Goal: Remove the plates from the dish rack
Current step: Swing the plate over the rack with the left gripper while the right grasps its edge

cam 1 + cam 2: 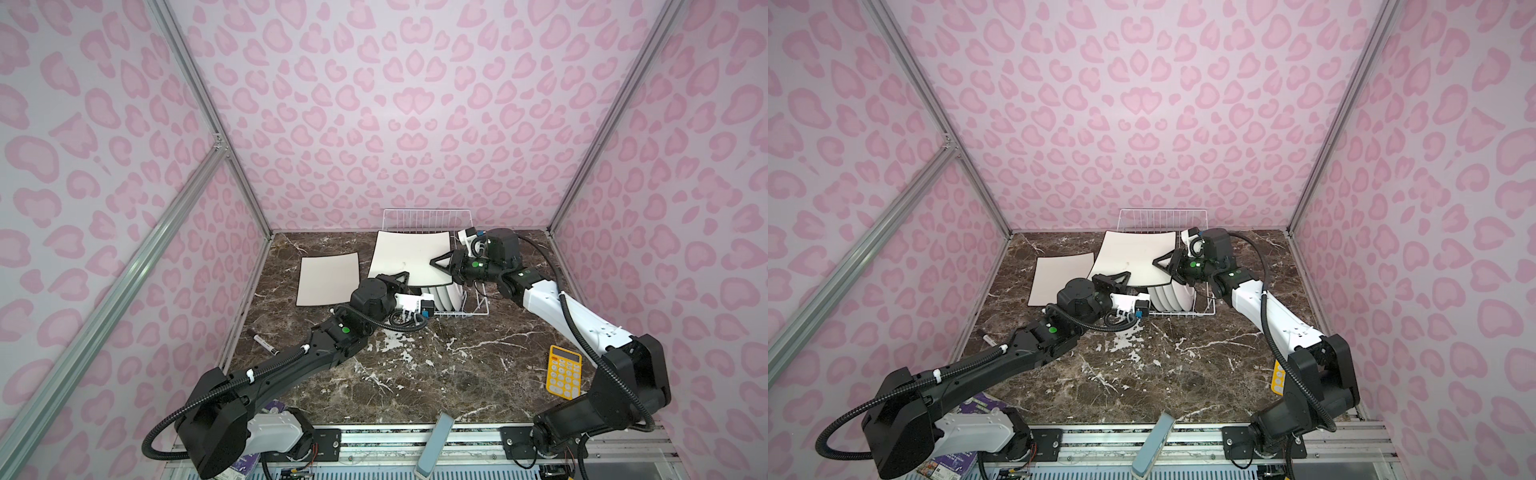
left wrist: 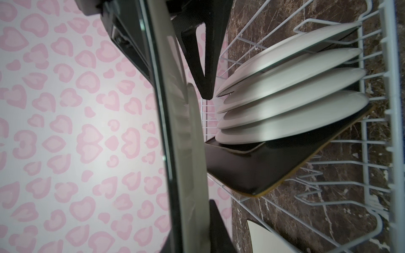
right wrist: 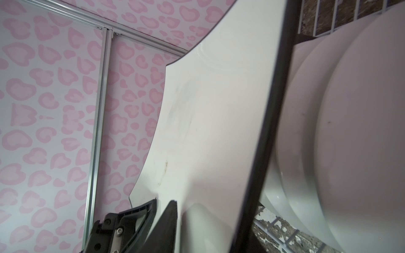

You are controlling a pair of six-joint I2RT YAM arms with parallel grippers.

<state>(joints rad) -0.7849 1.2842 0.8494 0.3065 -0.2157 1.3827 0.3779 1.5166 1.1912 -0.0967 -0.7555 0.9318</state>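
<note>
One plate (image 1: pixel 328 278) down at nine o'clock of rack (image 1: pixel 428 219); my left claw (image 1: pixel 402 279) clamps second plate (image 1: pixel 409 253), right claw (image 1: pixel 436 263) unclear; five racked

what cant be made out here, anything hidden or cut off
- Round plates: any print unseen; the wrist views show only plain surfaces, and the held square plate mostly covers them in both top views.
- Right gripper: whether it grips is unclear; the plate hides one finger.
- Calculator: mostly behind the right arm in a top view.
- Marker: too small for detail.
</note>
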